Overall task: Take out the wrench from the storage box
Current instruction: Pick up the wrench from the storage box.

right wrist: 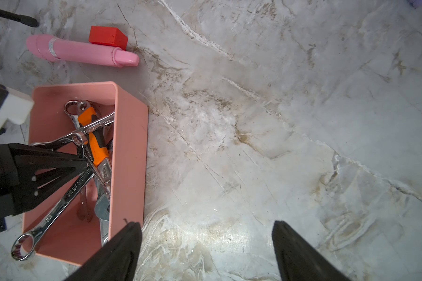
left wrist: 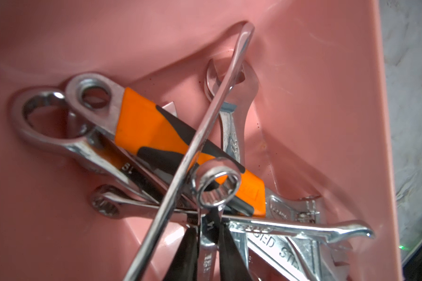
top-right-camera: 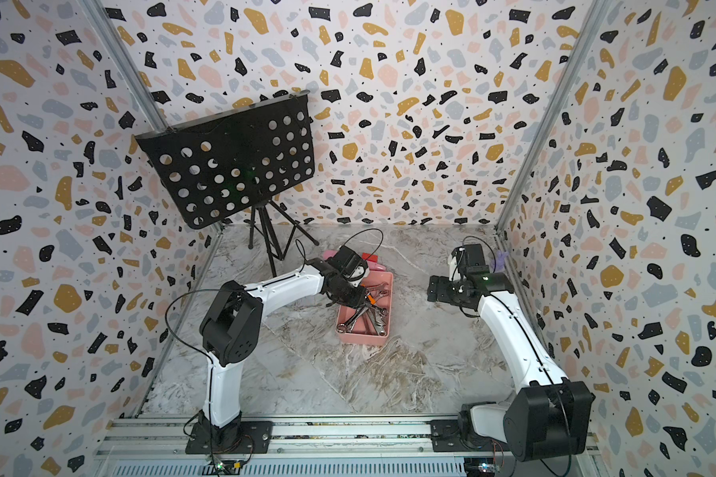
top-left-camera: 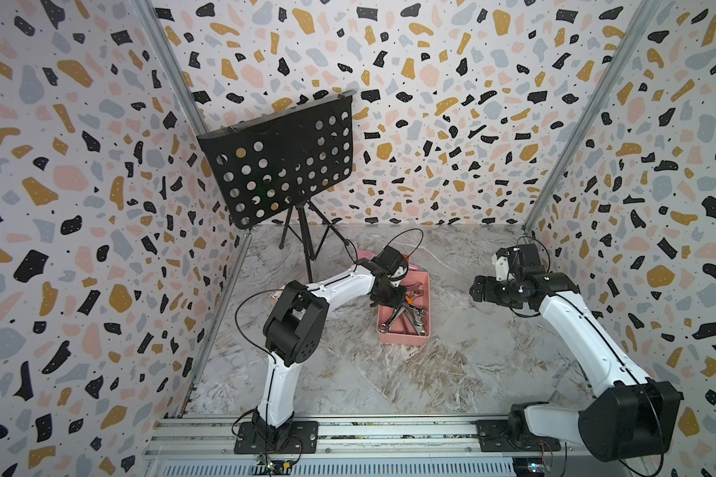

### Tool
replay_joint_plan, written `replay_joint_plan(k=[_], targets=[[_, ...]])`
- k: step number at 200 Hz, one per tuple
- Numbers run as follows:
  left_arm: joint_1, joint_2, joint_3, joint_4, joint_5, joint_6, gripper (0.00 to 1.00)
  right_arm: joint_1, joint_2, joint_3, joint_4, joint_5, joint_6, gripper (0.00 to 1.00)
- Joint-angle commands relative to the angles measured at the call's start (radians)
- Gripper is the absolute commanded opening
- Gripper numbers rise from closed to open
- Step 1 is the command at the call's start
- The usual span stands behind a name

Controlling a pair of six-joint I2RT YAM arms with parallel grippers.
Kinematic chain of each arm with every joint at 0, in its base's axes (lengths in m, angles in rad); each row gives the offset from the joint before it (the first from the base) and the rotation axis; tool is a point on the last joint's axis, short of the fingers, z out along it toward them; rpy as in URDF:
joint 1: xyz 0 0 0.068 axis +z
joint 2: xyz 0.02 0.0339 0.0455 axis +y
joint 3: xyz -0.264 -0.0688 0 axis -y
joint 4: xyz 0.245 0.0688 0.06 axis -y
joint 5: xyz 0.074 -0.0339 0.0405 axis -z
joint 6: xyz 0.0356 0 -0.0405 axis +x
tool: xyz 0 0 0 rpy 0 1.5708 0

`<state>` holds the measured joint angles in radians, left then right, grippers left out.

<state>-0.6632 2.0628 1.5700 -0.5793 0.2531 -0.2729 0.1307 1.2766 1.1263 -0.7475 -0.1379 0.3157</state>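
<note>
Grip: left gripper (left wrist: 206, 231) fingers (left wrist: 183, 258) closing on the small wrench (left wrist: 208, 261), on its flat handle.
Direction: it sticks straight out past the tips, ring end first, inside the smooth pink plastic storage box (left wrist: 59, 36).
Neighbours: shiny, hard, slippery wrenches (left wrist: 278, 230) piled crosswise; a long thin wrench (left wrist: 208, 121) crosses just beside the ring; an orange rubbery handle (left wrist: 141, 126) lies beyond.
Other arm: right gripper (right wrist: 206, 223) wide apart, well away.

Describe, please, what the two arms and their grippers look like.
Both arms share one build: the left arm and right arm have smooth white link shells between bulky black joint housings, on black base plates bolted to an aluminium rail. Thin black cables loop along them. The left gripper and right gripper have black, wedge-shaped fingers.
</note>
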Motion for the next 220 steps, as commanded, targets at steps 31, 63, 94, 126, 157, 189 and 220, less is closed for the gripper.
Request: replay_joint_plan(k=[31,63,94,126,157,189,220], targets=[[-0.015,0.057,-0.028,-0.016,-0.017,0.037,0.00,-0.006,-0.017,0.003,-0.004,0.003,-0.004,0.89],[-0.016,0.006,-0.024,-0.016,-0.015,0.034,0.00,-0.006,-0.019,0.003,-0.004,0.005,-0.001,0.89],[-0.016,-0.054,-0.014,-0.014,-0.032,0.041,0.00,-0.005,-0.023,0.001,-0.004,0.009,-0.002,0.88],[-0.016,-0.092,-0.002,-0.014,-0.053,0.067,0.00,-0.006,-0.026,0.001,-0.004,0.010,-0.003,0.88],[-0.017,-0.112,-0.002,-0.015,-0.057,0.069,0.00,-0.006,-0.031,0.000,-0.003,0.018,-0.008,0.88],[-0.016,-0.168,0.003,-0.018,-0.076,0.059,0.00,-0.006,-0.033,-0.001,-0.003,0.010,-0.009,0.88],[-0.016,-0.265,-0.008,-0.038,-0.116,0.063,0.00,-0.005,-0.039,-0.010,0.035,-0.079,-0.007,0.90]])
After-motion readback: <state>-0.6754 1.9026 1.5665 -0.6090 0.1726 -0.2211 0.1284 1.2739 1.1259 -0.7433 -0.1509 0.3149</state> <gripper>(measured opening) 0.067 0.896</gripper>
